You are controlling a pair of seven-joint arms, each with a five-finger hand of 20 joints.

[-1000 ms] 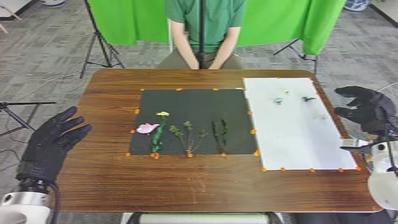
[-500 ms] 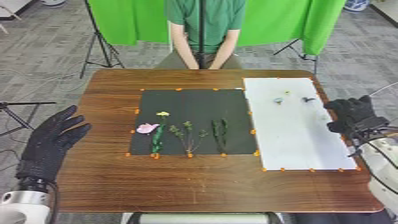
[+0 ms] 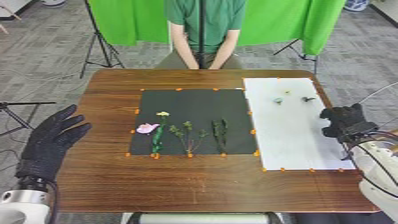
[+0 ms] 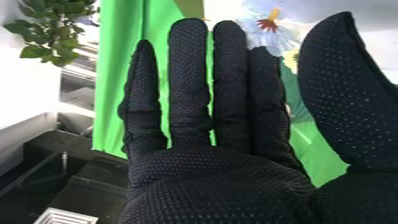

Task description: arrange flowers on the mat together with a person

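Blk mat (image 3: 191, 110), white mat (image 3: 298, 135) beside it; L hand (image 3: 46, 145) well off blk mat, fingers loosely spread; R hand (image 3: 345, 120) at white mat's edge, fingers straight w/ slim gaps, thumb apart; pale flower (image 4: 275, 34) btwn fingertips & thumb, contact unclear; pink flower (image 3: 147, 128) on blk mat

So there's a bright green curtain (image 3: 133, 22) hanging past the far side of the brown surface (image 3: 107, 187), with grey patterned carpet (image 3: 43, 57) underneath, lol. I can see a skinny black tripod (image 3: 100, 44) near one far corner and another black stand (image 3: 12, 106) off to the left. Blue-and-white pot (image 3: 356, 4) way back right, plus a leafy green plant (image 4: 46, 31) by something white.
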